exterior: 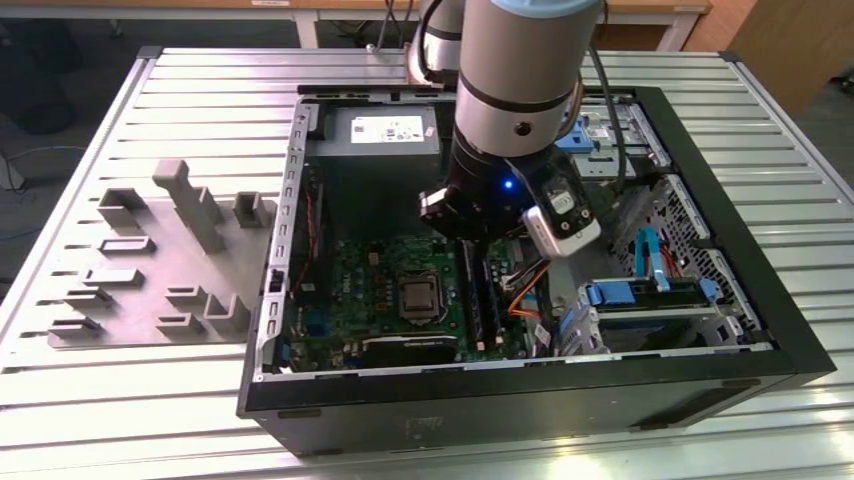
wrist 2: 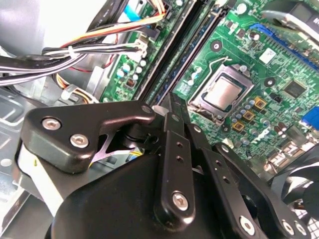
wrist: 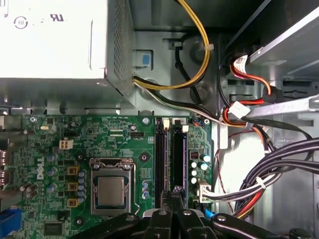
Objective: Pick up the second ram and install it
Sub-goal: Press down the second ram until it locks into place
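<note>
- Gripper: its black links and bolted joints lie nearest the lens in both wrist views, and converge on two slim fingers over the circuit board.
- Table: slatted grey metal. It carries an open computer case and, towards the exterior view's left, a grey moulded tray with upright blocks.
- Room: dark floor around the table. A wooden bench edge runs along the far side.
- Case interior: a green motherboard lies flat with the metal-capped processor socket near its middle. A silver power supply sits beyond the board. Yellow, black and red cables loop past it beside the board.
- Arm: it stands vertically inside the case, above the motherboard.
- Jaws: drawn fully together, with no gap visible between the tips. The tips point down at the near end of the memory slots.
- Second ram: a thin, bluish-edged stick standing in the slot further from the socket. It runs lengthwise away from the fingertips.
- Neighbouring slot: parallel and just beside, between the ram and the socket.
- Contact: whether the closed tips touch the top edge of the ram cannot be told.
</note>
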Tool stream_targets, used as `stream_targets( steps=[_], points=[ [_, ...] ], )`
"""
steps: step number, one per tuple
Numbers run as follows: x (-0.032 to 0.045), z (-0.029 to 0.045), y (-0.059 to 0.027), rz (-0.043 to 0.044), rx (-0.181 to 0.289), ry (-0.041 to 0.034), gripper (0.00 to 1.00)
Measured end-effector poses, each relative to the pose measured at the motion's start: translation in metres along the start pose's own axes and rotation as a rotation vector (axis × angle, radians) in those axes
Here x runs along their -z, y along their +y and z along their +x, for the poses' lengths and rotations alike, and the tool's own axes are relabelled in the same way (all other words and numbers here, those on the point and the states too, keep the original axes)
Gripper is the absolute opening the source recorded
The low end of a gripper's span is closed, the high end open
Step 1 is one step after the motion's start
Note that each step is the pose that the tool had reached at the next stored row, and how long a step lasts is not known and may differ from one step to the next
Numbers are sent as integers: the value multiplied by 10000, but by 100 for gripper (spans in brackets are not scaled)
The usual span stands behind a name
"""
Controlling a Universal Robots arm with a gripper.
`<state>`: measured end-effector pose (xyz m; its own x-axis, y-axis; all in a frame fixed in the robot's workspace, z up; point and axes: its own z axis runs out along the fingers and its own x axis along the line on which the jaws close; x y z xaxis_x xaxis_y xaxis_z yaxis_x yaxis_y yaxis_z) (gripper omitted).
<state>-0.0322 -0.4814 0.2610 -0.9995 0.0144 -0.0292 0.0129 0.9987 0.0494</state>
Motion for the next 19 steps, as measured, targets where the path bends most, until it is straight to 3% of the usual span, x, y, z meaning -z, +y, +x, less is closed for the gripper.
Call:
stream_targets(
  steps=[19],
  points=[
    [-29,3,174,-34,-1,0,11]
  ],
)
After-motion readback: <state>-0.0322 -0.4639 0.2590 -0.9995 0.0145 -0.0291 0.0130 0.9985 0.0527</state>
